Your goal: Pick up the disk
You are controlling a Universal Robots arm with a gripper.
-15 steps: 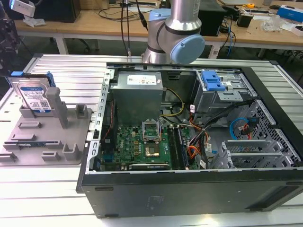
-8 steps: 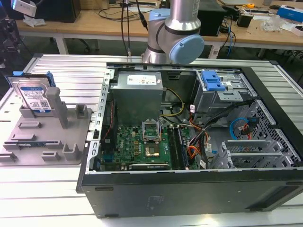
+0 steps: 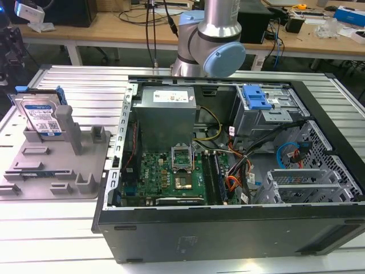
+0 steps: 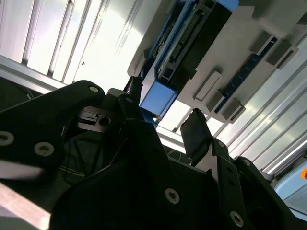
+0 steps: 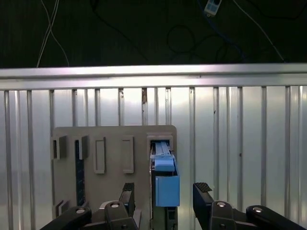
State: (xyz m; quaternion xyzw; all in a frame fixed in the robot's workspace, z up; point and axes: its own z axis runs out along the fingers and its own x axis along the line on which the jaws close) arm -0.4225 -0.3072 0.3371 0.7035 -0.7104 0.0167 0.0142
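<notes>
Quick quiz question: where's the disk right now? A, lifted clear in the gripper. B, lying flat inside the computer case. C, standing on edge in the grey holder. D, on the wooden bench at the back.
C: in the exterior view the disk stands on edge in the grey holder, and in the first wrist view the open gripper has a finger on either side of it, not touching.

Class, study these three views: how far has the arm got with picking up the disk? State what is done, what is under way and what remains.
Done: the gripper is lined up with the disk, its open fingers either side of the blue rail. In hand: nothing is gripped, and gaps show on both sides. Left: the disk stands upright in the grey holder, so the grasp and the lift are not yet done.
</notes>
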